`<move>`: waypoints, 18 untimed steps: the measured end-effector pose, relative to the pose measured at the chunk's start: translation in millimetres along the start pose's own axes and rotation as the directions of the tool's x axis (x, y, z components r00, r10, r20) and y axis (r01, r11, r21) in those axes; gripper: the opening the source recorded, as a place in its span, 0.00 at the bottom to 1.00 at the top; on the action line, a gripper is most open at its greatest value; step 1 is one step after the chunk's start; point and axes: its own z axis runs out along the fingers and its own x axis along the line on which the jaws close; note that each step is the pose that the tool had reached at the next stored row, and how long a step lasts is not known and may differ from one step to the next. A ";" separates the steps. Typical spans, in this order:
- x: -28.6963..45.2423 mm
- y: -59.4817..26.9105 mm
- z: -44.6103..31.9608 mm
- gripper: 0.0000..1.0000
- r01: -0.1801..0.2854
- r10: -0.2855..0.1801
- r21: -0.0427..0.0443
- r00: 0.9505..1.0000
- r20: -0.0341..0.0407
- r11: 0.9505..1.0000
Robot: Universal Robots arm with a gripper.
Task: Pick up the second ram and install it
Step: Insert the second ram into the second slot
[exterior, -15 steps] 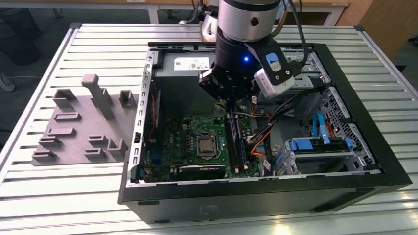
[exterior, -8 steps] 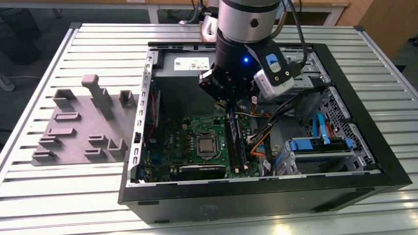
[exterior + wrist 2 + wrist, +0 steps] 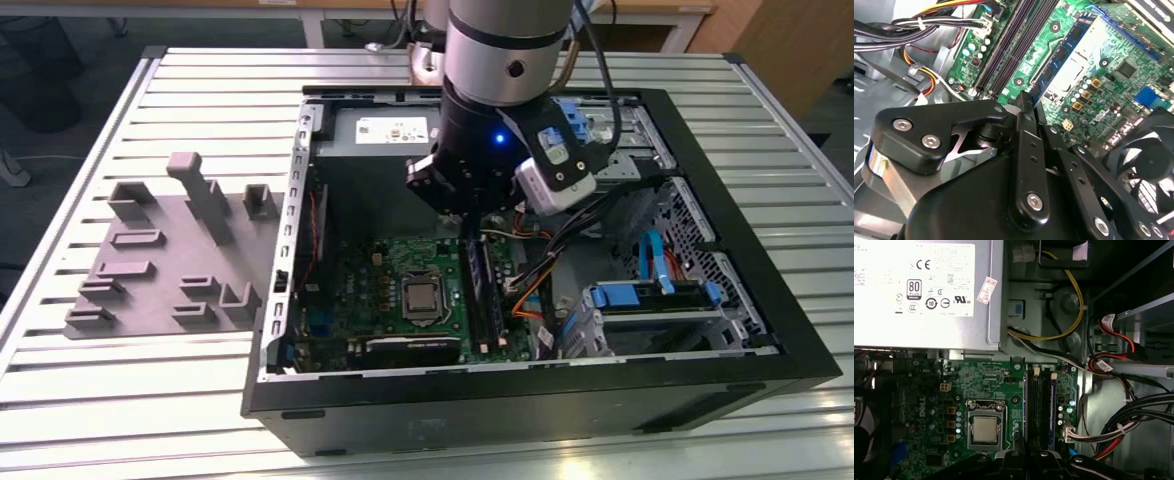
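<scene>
The end effector (image 3: 470,212) hangs inside the open black computer case (image 3: 534,395), its fingers drawn close together on what looks like one end of the second ram (image 3: 1061,57), a thin dark blue-green memory stick with small chips. In the second wrist view the stick runs straight away from the fingertips (image 3: 1026,102). Its long axis lies parallel to the long black memory slots (image 3: 1004,50) on the green motherboard. It sits just beside them, on the side towards the square metal processor socket (image 3: 985,429) (so the offset to the slots is sideways, not lengthwise). The case rests on a ribbed metal tabletop (image 3: 134,400).
</scene>
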 end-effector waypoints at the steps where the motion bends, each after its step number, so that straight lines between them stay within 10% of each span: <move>1: -0.3 0.0 1.8 0.14 -0.002 0.002 0.000 1.000 0.000 1.000; 18: -7.2 0.1 32.7 0.14 -0.039 0.039 0.000 0.999 0.000 0.999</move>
